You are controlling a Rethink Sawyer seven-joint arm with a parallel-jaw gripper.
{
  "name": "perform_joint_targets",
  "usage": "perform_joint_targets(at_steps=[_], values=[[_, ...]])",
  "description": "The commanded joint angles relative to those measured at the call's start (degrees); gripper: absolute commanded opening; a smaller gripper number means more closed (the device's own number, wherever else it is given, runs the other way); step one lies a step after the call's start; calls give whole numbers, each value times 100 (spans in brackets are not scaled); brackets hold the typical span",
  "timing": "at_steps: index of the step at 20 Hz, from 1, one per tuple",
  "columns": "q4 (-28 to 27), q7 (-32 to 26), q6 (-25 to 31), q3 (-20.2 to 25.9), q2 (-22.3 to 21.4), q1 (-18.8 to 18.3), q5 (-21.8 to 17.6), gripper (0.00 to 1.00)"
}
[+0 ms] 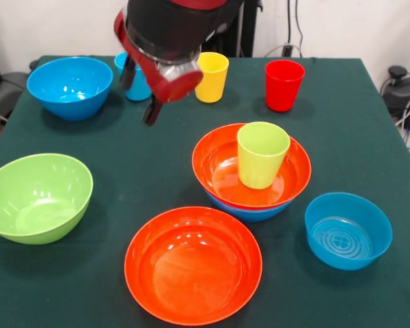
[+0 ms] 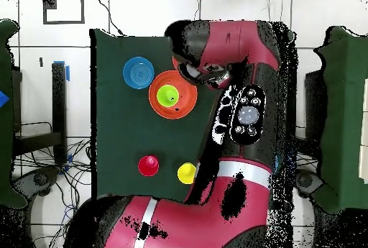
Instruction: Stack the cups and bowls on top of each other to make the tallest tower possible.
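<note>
An orange bowl (image 1: 222,171) is nesting inside a deep blue bowl (image 1: 249,212), of which only a strip of rim is showing beneath it, and a lime green cup (image 1: 262,154) is standing upright, mouth up, inside the orange one, toward its right side. In the overhead view this same stack is appearing as an orange ring (image 2: 172,94) with the green cup (image 2: 167,96) in it. The second wide orange bowl (image 1: 193,265) is sitting empty near the front edge of the desk (image 1: 137,171), just in front of the stack but not touching it. The smaller blue bowl (image 1: 348,230) is sitting empty to the right of the stack, and the lime green bowl (image 1: 36,197) is sitting empty at the left edge. Another deep blue bowl (image 1: 70,87) is resting empty at the far left corner.

Along the far side, the yellow cup (image 1: 212,76) and the red cup (image 1: 283,85) are standing upright and well apart, and the blue cup (image 1: 133,82) is standing partly hidden behind the arm.

The hand (image 1: 138,92) is hanging above the desk between the green bowl and the stack, its two dark fingers (image 1: 150,109) standing apart with nothing between them.

Open green cloth is lying between the green bowl and the stack, and across the right side behind the small blue bowl.
</note>
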Motion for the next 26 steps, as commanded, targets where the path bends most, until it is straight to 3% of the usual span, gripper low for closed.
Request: perform_joint_targets(at_steps=[1,4,6,10,12,15,18,26], values=[[437,260,-1708,180,-69,93,-365,100],[878,528,-3107,208,-447,-43,-218,100],[1225,239,-3385,321,-754,-234,-18,100],[1806,-1453,-2839,599,-1292,-682,118,100],[1963,-1759,-2976,678,-1414,-828,42,100],[2038,-1887,-2919,748,-1489,-933,-79,100],[1944,-1703,-3042,800,-1272,-881,-237,100],[2051,-1642,-3226,979,-1228,-916,-256,100]])
